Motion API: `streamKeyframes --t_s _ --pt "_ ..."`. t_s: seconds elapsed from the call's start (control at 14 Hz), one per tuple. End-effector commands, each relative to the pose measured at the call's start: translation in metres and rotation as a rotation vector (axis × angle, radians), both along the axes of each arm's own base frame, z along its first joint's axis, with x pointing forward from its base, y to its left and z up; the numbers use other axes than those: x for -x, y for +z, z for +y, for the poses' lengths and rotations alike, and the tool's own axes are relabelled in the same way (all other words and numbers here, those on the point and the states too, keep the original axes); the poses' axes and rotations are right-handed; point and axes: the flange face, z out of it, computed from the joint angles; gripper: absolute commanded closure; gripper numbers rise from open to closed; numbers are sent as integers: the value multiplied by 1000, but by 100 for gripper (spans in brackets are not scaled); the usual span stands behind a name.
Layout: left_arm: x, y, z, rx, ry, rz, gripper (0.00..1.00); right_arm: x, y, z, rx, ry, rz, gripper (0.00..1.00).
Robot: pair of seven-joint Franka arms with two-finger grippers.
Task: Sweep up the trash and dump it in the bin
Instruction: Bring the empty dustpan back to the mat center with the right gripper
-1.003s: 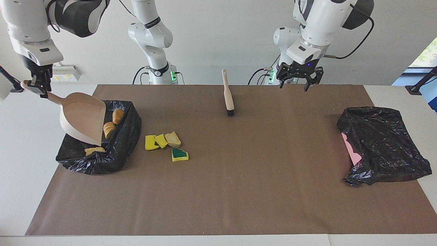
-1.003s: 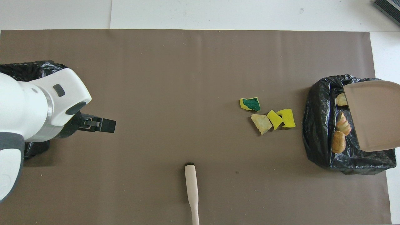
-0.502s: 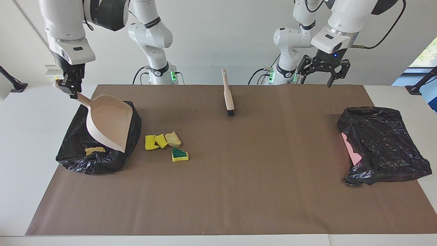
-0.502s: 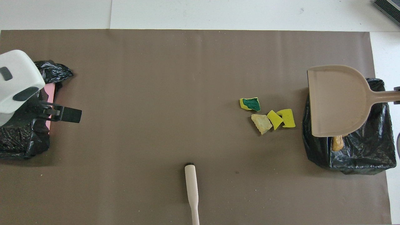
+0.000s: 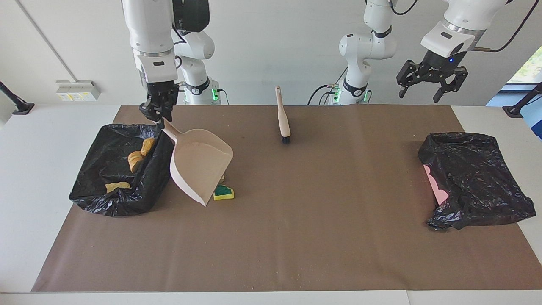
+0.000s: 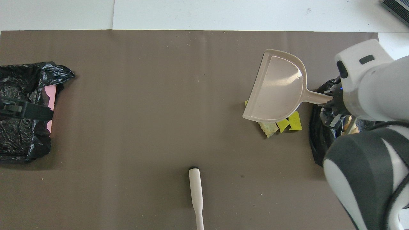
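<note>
While your right gripper (image 5: 159,113) pinches the dustpan (image 5: 201,169) handle, pan tilted over the sponge chunks (image 6: 290,122) beside the bin (image 5: 106,186) | left gripper (image 5: 432,82) jaws spread, empty, over the other bag (image 5: 474,178) | facing view: pastries (image 5: 136,159) in bin; overhead hides them | brush (image 5: 282,118) lies untouched
</note>
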Motion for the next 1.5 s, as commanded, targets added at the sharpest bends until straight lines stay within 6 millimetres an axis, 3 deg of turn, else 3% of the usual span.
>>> streamKeyframes --t_s 0.0,0.29,0.5,0.64,0.79,0.93,1.07,1.43 --pt "-6 3 3 -7 -5 35 0 -10 -42 75 -98 -126 11 100" --pt "-3 5 12 14 15 33 0 -21 -94 182 -181 -356 -7 100" --pt "1 10 18 12 26 23 0 -34 -127 218 -322 -591 -41 100" --pt "2 9 18 9 28 29 0 -44 -144 224 -374 -715 -71 100" --pt "3 9 19 7 38 31 0 -49 -141 225 -467 -836 -99 100" --pt "4 9 22 6 76 45 0 -55 -171 231 -519 -973 -66 100" --pt "5 8 22 4 94 50 0 -48 -199 256 -537 -1013 -39 100" --pt "5 8 17 5 87 49 0 -40 -239 253 -491 -1056 10 100"
